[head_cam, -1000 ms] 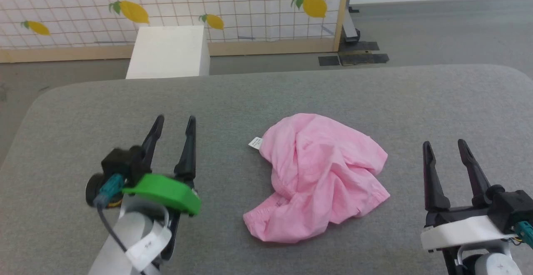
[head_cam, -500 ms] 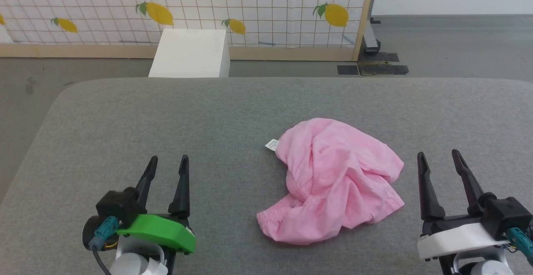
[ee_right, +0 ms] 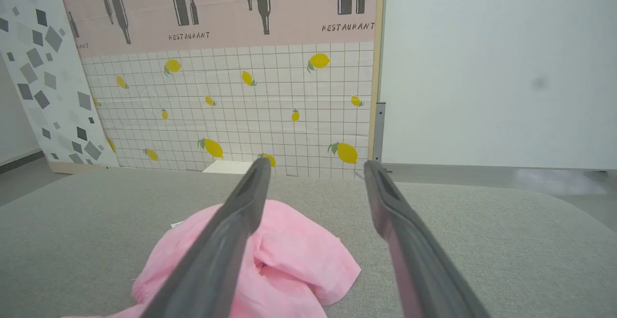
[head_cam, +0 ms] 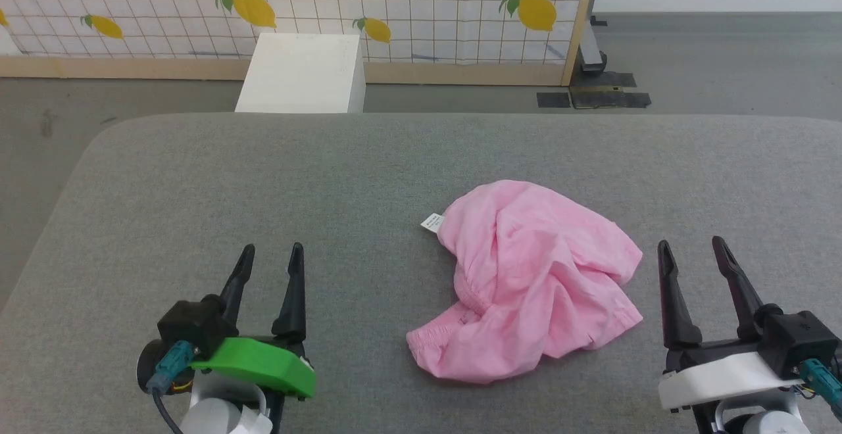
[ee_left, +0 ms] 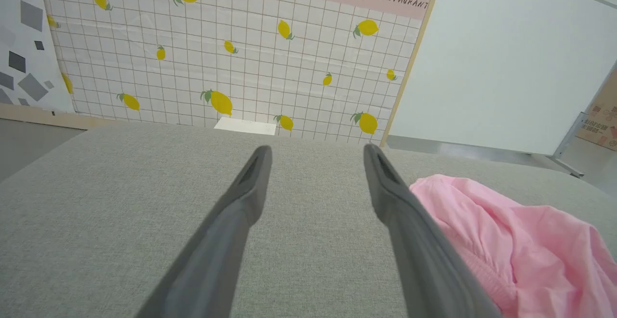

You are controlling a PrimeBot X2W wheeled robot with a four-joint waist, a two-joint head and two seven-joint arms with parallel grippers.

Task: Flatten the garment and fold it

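The left claw [head_cam: 272, 248] is hovering released over the felt-like grey desk [head_cam: 263, 171], with plenty of bare room around it. The thin pink garment [head_cam: 526, 276] is lying crumpled mid-desk (white label [head_cam: 431, 223] sticking out its left side). The right claw [head_cam: 691, 242] is sitting released near the cloth's right edge.

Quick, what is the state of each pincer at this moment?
Left pincer: open, holding nothing, beside the garment.
Right pincer: open, holding nothing, on the garment's other side.
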